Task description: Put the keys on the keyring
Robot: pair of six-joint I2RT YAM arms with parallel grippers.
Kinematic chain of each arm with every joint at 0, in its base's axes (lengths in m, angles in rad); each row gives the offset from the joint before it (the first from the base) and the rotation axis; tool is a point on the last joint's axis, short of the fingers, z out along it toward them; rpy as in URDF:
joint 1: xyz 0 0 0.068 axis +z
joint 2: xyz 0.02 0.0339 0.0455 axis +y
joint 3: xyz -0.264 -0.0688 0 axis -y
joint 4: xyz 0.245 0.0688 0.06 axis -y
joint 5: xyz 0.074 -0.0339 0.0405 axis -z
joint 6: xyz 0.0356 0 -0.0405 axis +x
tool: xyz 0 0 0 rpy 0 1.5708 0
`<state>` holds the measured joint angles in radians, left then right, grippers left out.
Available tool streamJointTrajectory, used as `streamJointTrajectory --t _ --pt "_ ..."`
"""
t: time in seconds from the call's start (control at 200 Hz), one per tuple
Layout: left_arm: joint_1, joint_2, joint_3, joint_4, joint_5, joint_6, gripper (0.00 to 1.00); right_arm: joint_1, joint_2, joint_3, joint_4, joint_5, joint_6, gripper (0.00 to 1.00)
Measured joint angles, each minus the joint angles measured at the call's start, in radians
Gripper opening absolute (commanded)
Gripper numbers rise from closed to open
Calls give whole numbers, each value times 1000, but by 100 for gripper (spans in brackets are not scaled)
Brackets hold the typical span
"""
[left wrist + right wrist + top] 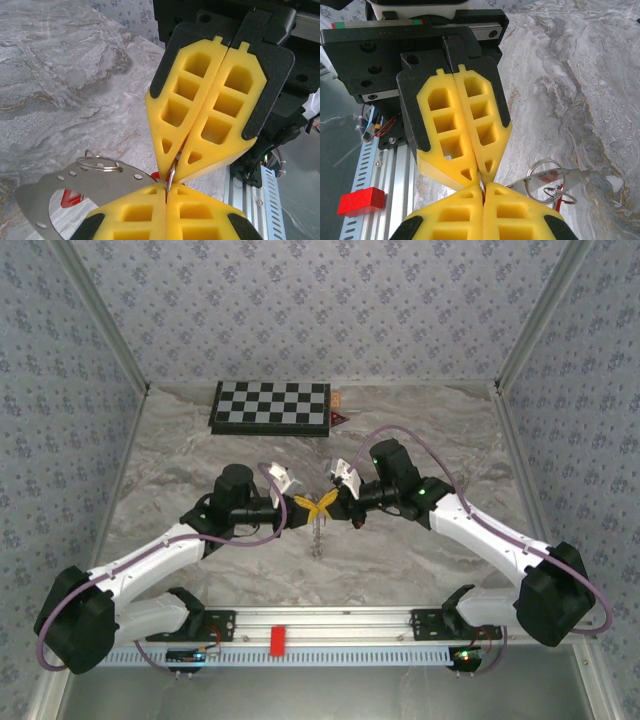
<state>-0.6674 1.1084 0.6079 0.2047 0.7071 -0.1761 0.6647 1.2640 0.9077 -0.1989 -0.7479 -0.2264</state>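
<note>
the left gripper (pixel 166 188) and right gripper (pixel 483 193) are both clenched, tip to tip, nipping the thin keyring (pixel 171 176) between them above the table (pixel 180 455). a grey metal tag (pixel 100 182), smaller rings (pixel 100 163) and one red key (pixel 72 199) hang just beside.

Yellow fingers (pixel 225 150) on left gripper (pixel 166 194), right gripper (pixel 178 160): rectangular, triangular cut-outs; black shells (pixel 272 75) behind jaws. White arms (pixel 150 570), black joints (pixel 235 485), purple cables (pixel 398 430) farther back.
</note>
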Motion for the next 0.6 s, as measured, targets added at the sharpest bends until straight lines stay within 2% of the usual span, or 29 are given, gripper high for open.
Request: streamJointTrajectory --t 0.06,0.14,0.19,0.38,0.6 --pt "0 0 0 1 -1 -1 0 1 -2 0 1 6 0 3" --pt "0 0 0 17 -5 -12 0 1 -13 -3 8 20 4 21" --pt "-2 0 -3 42 -5 -27 0 1 -30 -16 32 40 17 26" --pt "-2 0 -32 185 -29 -92 0 2 -154 -127 143 158 50 31" --pt "-2 0 -64 323 -68 -165 0 2 -280 -248 270 273 74 31"
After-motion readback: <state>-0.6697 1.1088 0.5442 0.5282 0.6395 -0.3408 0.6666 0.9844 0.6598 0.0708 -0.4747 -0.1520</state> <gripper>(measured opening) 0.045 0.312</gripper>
